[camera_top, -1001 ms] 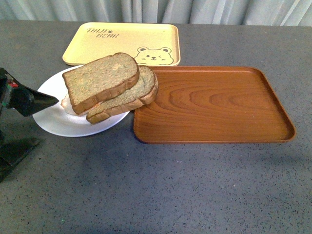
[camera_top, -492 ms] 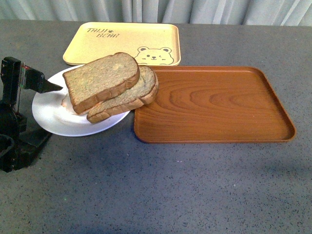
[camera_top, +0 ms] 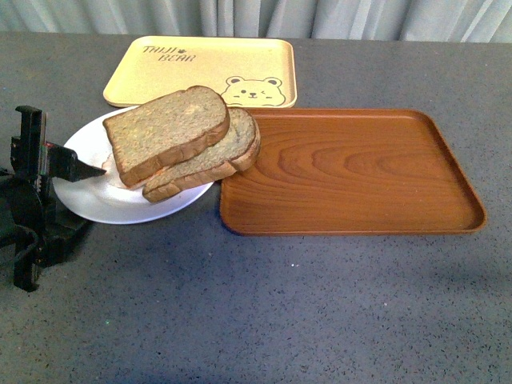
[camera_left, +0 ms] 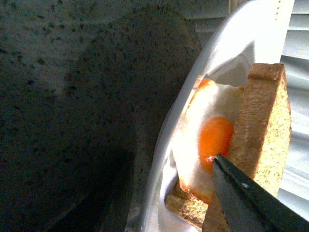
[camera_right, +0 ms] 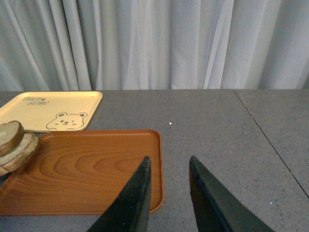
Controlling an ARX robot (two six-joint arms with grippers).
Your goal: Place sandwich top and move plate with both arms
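Note:
The sandwich top (camera_top: pixel 164 128), a speckled brown slice, lies tilted on a second slice (camera_top: pixel 220 156) on the white plate (camera_top: pixel 104 204). In the left wrist view a fried egg (camera_left: pixel 215 140) shows between the top slice (camera_left: pixel 268 125) and the plate's rim (camera_left: pixel 193 87). My left gripper (camera_top: pixel 84 196) is open at the plate's left edge. Its upper finger (camera_top: pixel 88 170) reaches over the rim towards the bread and shows in the wrist view (camera_left: pixel 241 198). My right gripper (camera_right: pixel 170 162) is open and empty above the table, by a corner of the wooden tray (camera_right: pixel 87 169). It is out of the front view.
The brown wooden tray (camera_top: pixel 352 172) lies right of the plate, touching it, and the bread overhangs its left rim. The yellow bear tray (camera_top: pixel 200 70) lies behind the plate. A grey curtain (camera_right: pixel 154 43) hangs at the table's far edge.
My left gripper has come in from the left edge and now straddles the plate's left rim. The plate, bread and trays have not moved.

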